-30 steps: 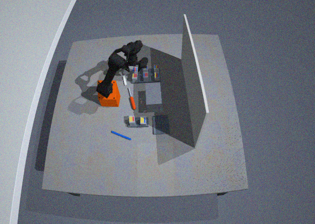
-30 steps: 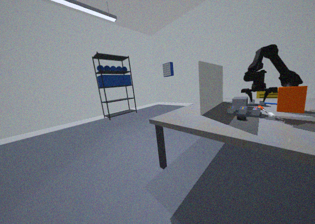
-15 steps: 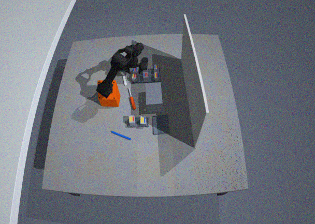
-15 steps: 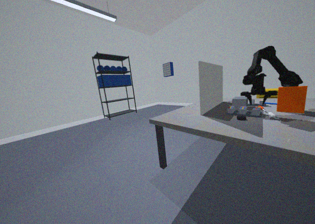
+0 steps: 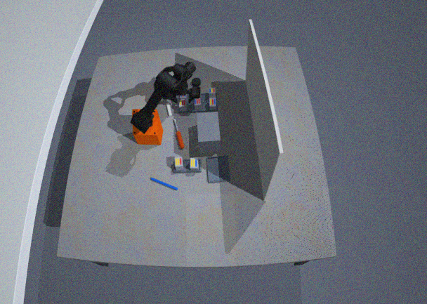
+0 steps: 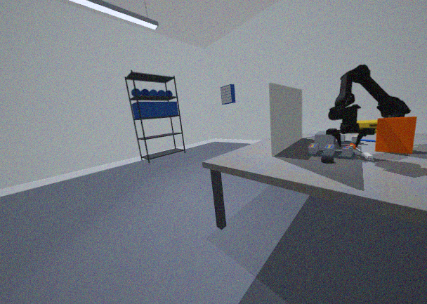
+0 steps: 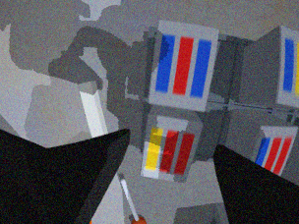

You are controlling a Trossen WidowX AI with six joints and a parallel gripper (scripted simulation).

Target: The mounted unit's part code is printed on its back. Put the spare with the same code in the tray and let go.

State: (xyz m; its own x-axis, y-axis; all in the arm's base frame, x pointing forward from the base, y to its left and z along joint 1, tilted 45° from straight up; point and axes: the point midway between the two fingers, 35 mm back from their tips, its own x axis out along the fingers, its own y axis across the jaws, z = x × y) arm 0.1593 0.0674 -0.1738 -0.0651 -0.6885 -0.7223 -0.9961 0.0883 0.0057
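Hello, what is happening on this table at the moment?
A black robot arm's gripper hangs partly open over a cluster of small grey spare blocks with coloured stripe labels. Between its fingers sits the yellow-red-red striped block, not gripped. The dark tray beside the tall grey panel holds nothing.

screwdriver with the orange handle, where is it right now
In the top view the screwdriver lies on the table between the orange base block and the grey box, just below the upper cluster of striped spares.
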